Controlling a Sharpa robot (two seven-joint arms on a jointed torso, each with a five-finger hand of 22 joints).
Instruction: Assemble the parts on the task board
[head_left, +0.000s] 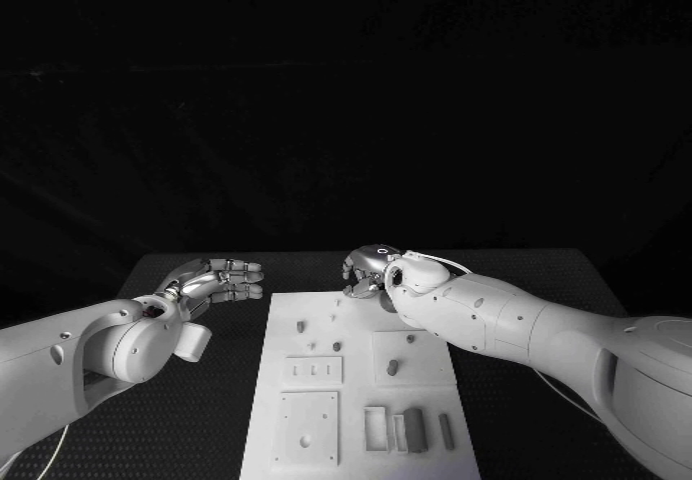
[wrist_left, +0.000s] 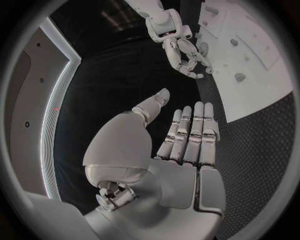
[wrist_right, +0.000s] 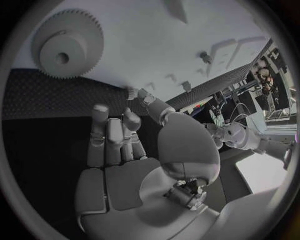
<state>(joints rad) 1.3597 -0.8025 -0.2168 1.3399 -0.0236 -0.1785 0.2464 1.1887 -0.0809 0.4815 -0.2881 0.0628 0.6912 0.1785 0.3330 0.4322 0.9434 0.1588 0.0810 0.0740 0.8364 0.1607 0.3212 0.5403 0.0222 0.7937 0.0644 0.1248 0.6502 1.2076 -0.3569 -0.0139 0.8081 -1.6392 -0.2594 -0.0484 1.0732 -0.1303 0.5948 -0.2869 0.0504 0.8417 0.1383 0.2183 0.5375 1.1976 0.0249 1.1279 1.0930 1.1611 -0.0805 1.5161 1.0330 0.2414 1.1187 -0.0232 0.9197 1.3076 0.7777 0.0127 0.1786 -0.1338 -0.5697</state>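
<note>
- White board (head_left: 364, 400) at bench centre; loose parts (head_left: 414, 429) lying at 5 o'clock, judged unassembled.
- Left hand (head_left: 219, 281) at 9 o'clock: spread, empty.
- Right hand (head_left: 369, 271) at 12 o'clock: empty, fingers apart, near gear (wrist_right: 67, 44).

The right hand (wrist_right: 128, 165) holds nothing, its fingers (wrist_right: 100, 132) slightly apart. Beyond the fingertips lies the white board (wrist_right: 156, 45), with a gear (wrist_right: 65, 44) on it.

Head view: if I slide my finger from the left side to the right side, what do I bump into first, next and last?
Left hand → task board → right hand.
</note>
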